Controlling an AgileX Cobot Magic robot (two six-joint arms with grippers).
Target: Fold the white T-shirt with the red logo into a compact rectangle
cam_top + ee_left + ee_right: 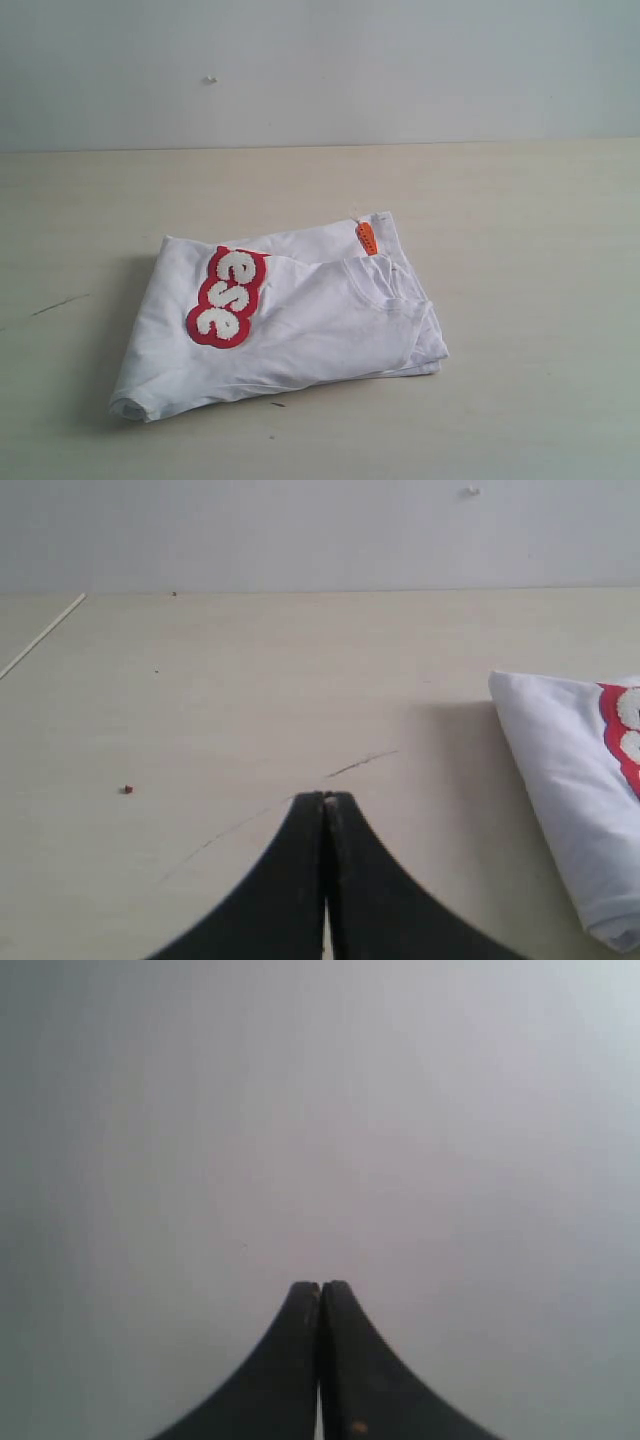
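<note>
The white T-shirt (300, 315) lies folded into a rough rectangle on the tan table, its orange neck tag (366, 238) showing near the far edge. Part of the red logo (228, 297) shows on top, reading "ese". In the left wrist view a folded edge of the T-shirt (570, 780) and a bit of the logo (625, 730) appear to one side. My left gripper (325, 798) is shut with nothing in it, over bare table apart from the shirt. My right gripper (320, 1286) is shut and empty, facing a plain grey wall. Neither gripper appears in the exterior view.
The tan table (520, 300) stretches around the shirt, with a thin dark scratch (58, 304) to the left. A grey wall (320, 70) stands behind. A small red speck (127, 789) lies on the table in the left wrist view.
</note>
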